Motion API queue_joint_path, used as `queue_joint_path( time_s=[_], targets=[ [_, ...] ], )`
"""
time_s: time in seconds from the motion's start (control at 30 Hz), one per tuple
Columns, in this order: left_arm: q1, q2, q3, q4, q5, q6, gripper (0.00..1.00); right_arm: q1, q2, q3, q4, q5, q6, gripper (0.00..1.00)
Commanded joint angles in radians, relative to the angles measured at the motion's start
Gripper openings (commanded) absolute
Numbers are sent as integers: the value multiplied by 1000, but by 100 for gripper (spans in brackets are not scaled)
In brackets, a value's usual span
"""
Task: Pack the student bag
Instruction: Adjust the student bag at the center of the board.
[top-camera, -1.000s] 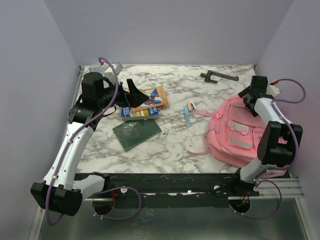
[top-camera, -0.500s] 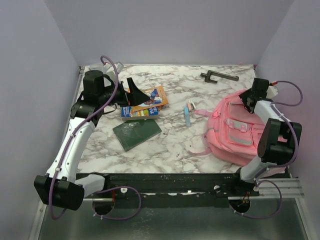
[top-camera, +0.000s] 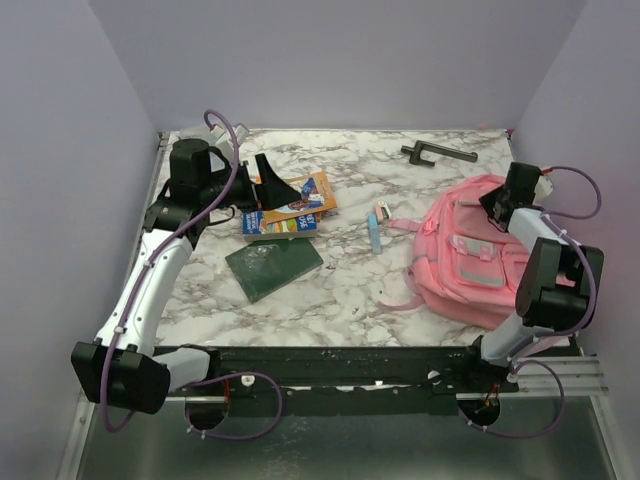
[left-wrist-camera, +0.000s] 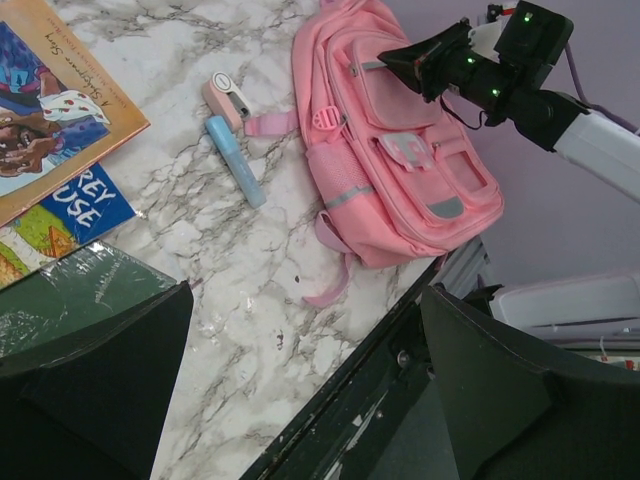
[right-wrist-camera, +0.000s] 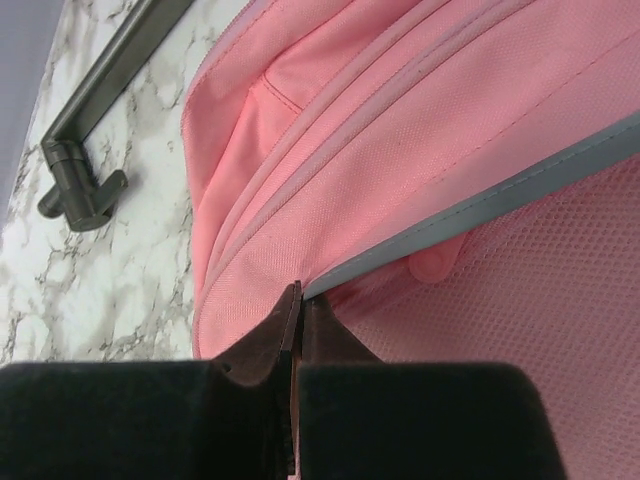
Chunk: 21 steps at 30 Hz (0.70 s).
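Note:
The student bag (top-camera: 465, 260), a soft pink backpack with grey-trimmed pockets, lies on the right of the marble table (top-camera: 340, 290); it also shows in the left wrist view (left-wrist-camera: 400, 150). My right gripper (top-camera: 490, 198) sits at the bag's far top edge. Close up, its jaws are shut (right-wrist-camera: 298, 296) with their tips pinched on the end of a grey trim strip (right-wrist-camera: 480, 205) on the bag (right-wrist-camera: 450, 110). My left gripper (top-camera: 272, 180) hovers open above the books at the back left, nothing between its fingers (left-wrist-camera: 307, 288).
An orange picture book (top-camera: 300, 195), a blue book (top-camera: 280, 224) and a green notebook (top-camera: 272, 266) lie left of centre. A blue tube (top-camera: 374, 236) and a small pink item (top-camera: 381, 212) lie mid-table. A dark metal handle (top-camera: 438, 152) rests at the back. Walls close in on both sides.
My right gripper has closed from wide open and shifted slightly left and back at the bag's top, and the bag's top edge has followed it. The left arm has drifted slightly.

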<state>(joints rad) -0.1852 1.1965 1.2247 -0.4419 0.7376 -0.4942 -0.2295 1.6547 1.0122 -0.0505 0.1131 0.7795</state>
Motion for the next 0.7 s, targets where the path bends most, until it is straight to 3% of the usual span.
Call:
queue_joint_path(
  time_s=[0.0, 0.37, 0.67],
  targets=[
    [4, 22, 10, 28, 45, -16, 98, -4, -121, -17, 66, -98, -71, 1],
    [-10, 37, -5, 58, 70, -41, 98, -4, -383, -58, 63, -396, -184, 1],
    [-49, 69, -14, 75, 84, -52, 98, -4, -448, -80, 113, -658, -187, 0]
  ],
)
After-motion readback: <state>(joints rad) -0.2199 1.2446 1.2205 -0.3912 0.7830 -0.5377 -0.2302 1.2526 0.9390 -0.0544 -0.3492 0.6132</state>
